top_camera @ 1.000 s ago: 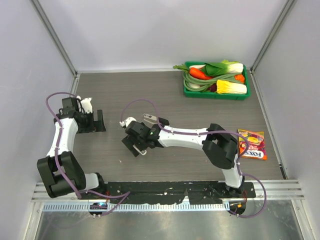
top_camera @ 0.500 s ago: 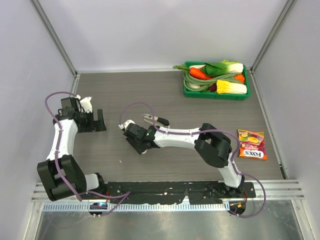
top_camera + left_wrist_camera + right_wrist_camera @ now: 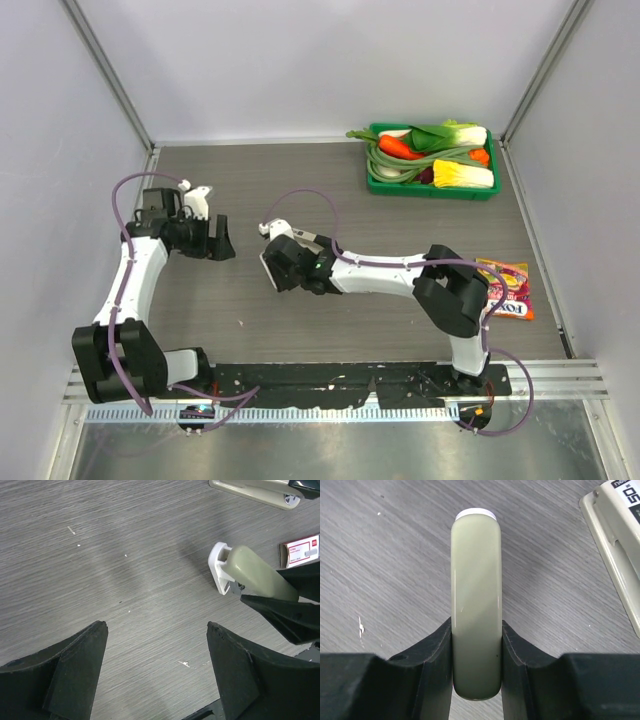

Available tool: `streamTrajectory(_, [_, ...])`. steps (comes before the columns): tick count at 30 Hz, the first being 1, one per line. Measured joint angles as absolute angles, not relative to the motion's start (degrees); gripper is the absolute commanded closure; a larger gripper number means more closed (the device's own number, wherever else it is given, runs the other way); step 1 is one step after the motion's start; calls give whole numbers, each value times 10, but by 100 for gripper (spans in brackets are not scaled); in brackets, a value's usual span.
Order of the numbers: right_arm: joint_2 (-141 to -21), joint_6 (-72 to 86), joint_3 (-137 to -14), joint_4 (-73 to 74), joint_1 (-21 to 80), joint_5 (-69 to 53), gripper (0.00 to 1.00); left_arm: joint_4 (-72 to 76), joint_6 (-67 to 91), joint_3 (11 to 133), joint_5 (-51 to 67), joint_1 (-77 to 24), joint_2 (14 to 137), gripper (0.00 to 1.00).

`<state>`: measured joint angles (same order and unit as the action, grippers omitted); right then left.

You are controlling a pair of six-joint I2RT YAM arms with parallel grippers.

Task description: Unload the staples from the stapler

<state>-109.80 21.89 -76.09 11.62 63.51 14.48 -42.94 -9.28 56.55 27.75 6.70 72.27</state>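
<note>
So the small oblong stapler [image 3: 476,580], smooth pale beige-grey plastic top over a white base, is centre-left in the overhead view. The right gripper [image 3: 476,626] has it pinched by the sides, jaws clamped on it with the rounded nose sticking out.

Compared with a second ago that gripper has slid up and turned. The left gripper [image 3: 157,627] has swung in from the left edge toward the middle. Its wedge-shaped black jaws are wide apart with nothing in them, and the stapler's white end shows at the right of its wrist view. Looks to me like right holds, left comes in to open it.

No staples visible yet, so I'd say nothing's unloaded.

Just beside the stapler, upper right in the right wrist view, lies a longer beige stapler-looking thing [image 3: 615,555]. There's a small pink-and-white cardboard box [image 3: 299,551] too, all on the matte grey wood-grain tabletop [image 3: 100,555].
</note>
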Motion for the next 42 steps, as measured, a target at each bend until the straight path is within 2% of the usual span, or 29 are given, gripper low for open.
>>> streamTrajectory(4, [-1109, 236, -761, 102, 628, 147, 68, -428, -97, 564, 277, 68, 722, 15])
streamTrajectory(8, [-1112, 246, -761, 99, 625, 151, 75, -426, -102, 558, 283, 68, 722, 12])
streamTrajectory(13, [-1106, 272, -757, 83, 616, 150, 78, -424, -119, 540, 304, 66, 711, 15])
streamTrajectory(16, [-1086, 291, -741, 68, 605, 144, 79, -422, -133, 531, 316, 57, 700, 25])
streamTrajectory(17, [-1075, 299, -737, 65, 600, 142, 79, -422, -140, 528, 320, 51, 696, 38])
streamTrajectory(18, [-1069, 304, -735, 63, 597, 139, 79, -422, -147, 526, 324, 43, 693, 47])
streamTrajectory(20, [-1055, 316, -732, 55, 589, 134, 80, -420, -165, 520, 335, 24, 687, 56])
streamTrajectory(24, [-1036, 334, -726, 40, 580, 121, 81, -413, -189, 508, 342, -9, 689, 48])
streamTrajectory(29, [-1029, 354, -709, 17, 580, 104, 82, -395, -207, 502, 341, -49, 715, 29])
streamTrajectory(32, [-1022, 369, -689, 4, 580, 91, 82, -376, -215, 493, 341, -59, 727, 22])
streamTrajectory(38, [-1009, 398, -665, -21, 577, 65, 82, -353, -235, 469, 347, -61, 728, 19])
streamTrajectory(42, [-995, 421, -649, -46, 575, 46, 83, -352, -254, 458, 359, -63, 726, 26])
